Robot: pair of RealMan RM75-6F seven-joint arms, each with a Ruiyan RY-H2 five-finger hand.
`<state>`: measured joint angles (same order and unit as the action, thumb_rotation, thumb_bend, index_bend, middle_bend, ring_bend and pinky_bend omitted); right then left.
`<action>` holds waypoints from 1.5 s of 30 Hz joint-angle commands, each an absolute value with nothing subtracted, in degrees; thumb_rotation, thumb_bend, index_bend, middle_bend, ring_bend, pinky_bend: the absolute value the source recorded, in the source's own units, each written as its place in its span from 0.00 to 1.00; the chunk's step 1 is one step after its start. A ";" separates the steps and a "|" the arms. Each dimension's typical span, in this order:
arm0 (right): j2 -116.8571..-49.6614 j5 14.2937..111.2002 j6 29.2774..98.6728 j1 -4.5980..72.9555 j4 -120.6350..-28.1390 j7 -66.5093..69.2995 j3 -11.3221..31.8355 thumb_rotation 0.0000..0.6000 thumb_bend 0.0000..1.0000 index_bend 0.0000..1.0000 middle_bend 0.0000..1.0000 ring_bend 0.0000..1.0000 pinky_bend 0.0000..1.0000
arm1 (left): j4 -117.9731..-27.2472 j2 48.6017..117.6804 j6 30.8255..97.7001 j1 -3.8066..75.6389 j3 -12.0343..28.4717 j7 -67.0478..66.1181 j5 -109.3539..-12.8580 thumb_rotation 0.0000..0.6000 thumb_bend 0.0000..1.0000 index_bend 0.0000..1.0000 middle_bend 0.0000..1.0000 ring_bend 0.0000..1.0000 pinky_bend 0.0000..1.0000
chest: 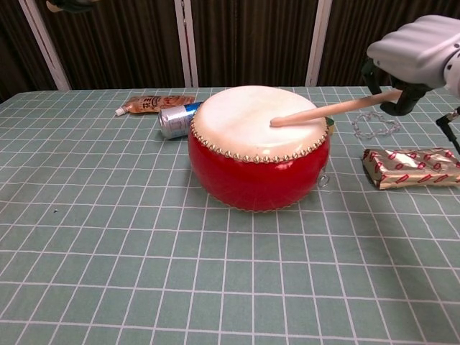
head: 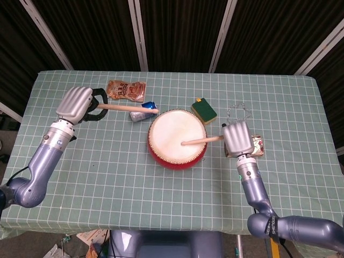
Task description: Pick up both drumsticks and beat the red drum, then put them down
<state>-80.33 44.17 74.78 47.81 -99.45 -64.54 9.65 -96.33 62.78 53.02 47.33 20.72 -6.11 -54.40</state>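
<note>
Altogether 2 drumsticks and 1 red drum [head: 177, 138] are seen mid-frame on the desk [head: 107, 177]. Each stick is clasped by a robot hand: the right robot hand [head: 238, 138] holds the right drumstick [head: 201, 141] tip-left on the drumhead, the left robot hand [head: 75, 104] holds the left drumstick [head: 129, 108] pointing right, upper left.

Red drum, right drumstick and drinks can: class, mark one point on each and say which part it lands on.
red drum [chest: 251, 180], chest view, on its red side wall.
right drumstick [chest: 323, 111], chest view, mid-shaft over the drumhead.
drinks can [chest: 172, 120], chest view, on its silver side, lying beside the drum.
</note>
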 commanded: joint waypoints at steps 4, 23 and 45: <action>-81.48 43.13 80.51 48.89 -100.60 -65.70 11.43 1.00 0.66 0.97 1.00 1.00 0.98 | -96.75 62.27 53.36 47.00 20.51 -5.51 -54.88 1.00 0.52 0.78 1.00 1.00 1.00; -72.64 44.01 84.34 39.85 -108.15 -46.86 17.00 1.00 0.66 0.97 1.00 1.00 0.98 | -102.38 64.17 54.71 51.75 19.06 -16.84 -48.56 1.00 0.52 0.78 1.00 1.00 1.00; -69.25 45.79 76.47 36.15 -101.33 -35.08 16.25 1.00 0.66 0.97 1.00 1.00 0.98 | -96.11 78.56 61.31 61.69 17.63 -36.52 -31.45 1.00 0.53 0.78 1.00 1.00 1.00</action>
<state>-69.16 45.80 77.04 36.35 -101.98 -35.51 16.47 -97.99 76.98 62.47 59.45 18.98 -32.19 -35.46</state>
